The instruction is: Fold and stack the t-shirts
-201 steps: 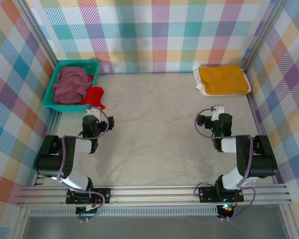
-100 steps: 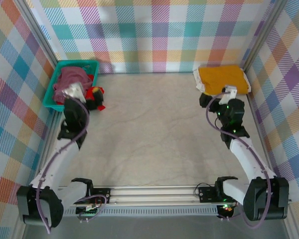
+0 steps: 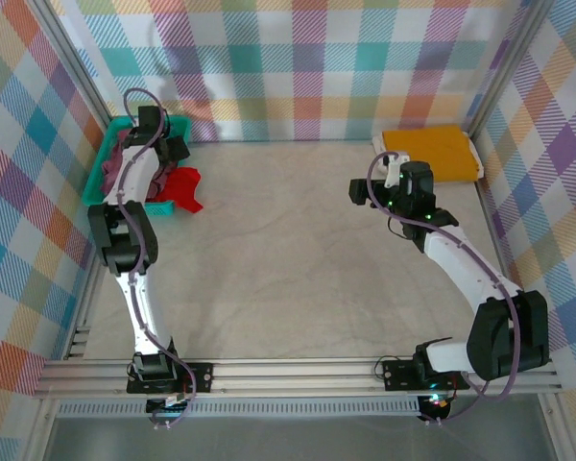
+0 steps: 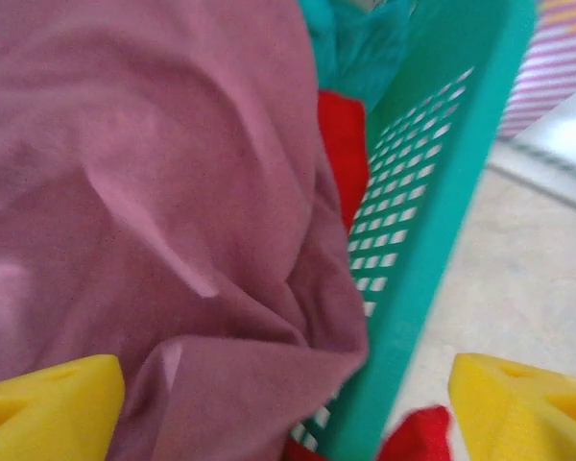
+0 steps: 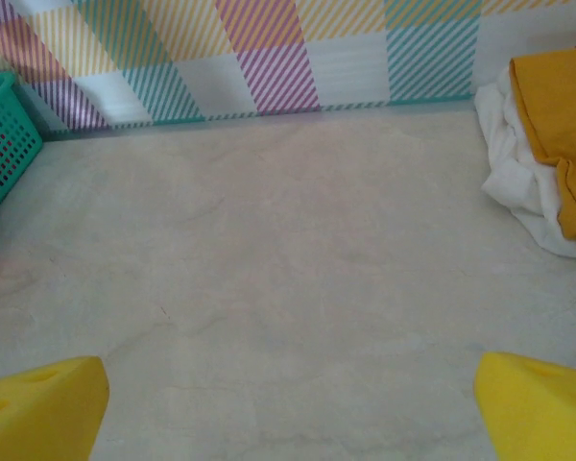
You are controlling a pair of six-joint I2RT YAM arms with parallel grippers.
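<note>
The left fingers (image 4: 48, 408) stood wide apart, low over the teal basket (image 4: 442, 192) at the upper left of the top view, clamped on nothing. The maroon shirt (image 4: 154, 192) lay bunched in the basket, spread between and beyond the two tips; whether a tip touched the cloth could not be told. The red shirt (image 3: 180, 185) hung over the basket's lower right side onto the desk (image 5: 298, 250). The right fingers (image 5: 43, 408) were also wide apart over bare desk. They were well apart from the yellow-orange shirt (image 3: 432, 152), which lay folded on a white cloth (image 5: 514, 182) at the upper right.
</note>
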